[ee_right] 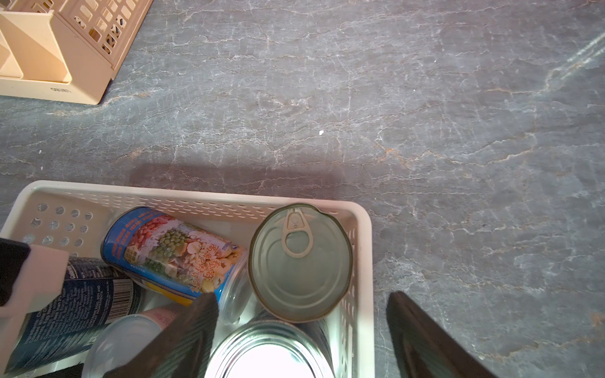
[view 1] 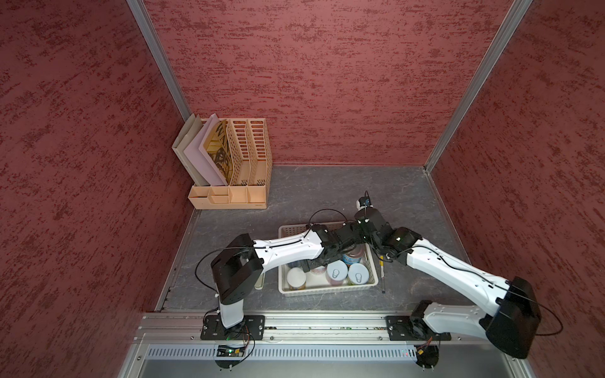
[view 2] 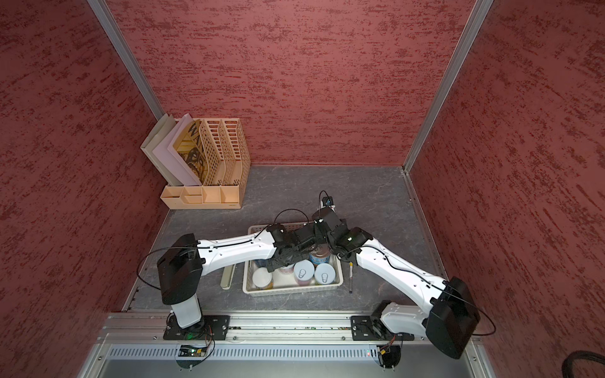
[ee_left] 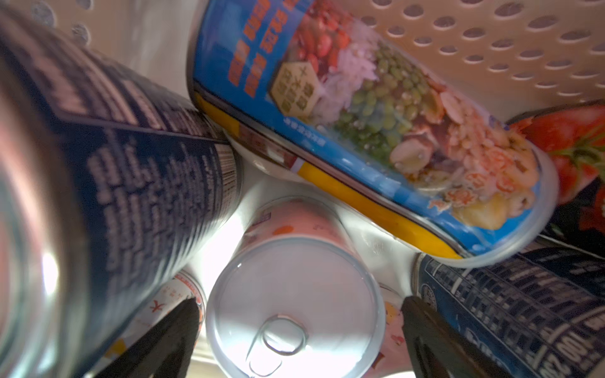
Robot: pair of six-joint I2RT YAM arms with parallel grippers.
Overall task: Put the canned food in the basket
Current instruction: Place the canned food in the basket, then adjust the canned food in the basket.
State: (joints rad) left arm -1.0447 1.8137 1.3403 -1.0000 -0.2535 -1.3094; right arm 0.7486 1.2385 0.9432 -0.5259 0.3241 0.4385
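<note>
Hovering over the white basket (view 1: 327, 289), left gripper (ee_left: 299, 304) and right gripper (ee_right: 302, 296) both gape empty. Wrist views alone reveal a blue-labelled can (ee_right: 170, 252) lying tipped inside among upright white-topped cans (view 1: 337, 272); top views alone show a pen (view 1: 381, 271) at the basket's three o'clock.

White perforated basket (ee_right: 360, 261) holds the cans (view 1: 337, 273), mostly upright, one blue-labelled can (ee_right: 170, 252) tipped over.

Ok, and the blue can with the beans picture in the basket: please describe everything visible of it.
The blue can looks like a metal cylinder. Its label is blue with a yellow band, orange characters and a picture of beans, peas and rice; a clear cap covers one end. It lies tipped over in the basket, by a perforated wall, between the dark-labelled can and the upright pull-tab can.
</note>
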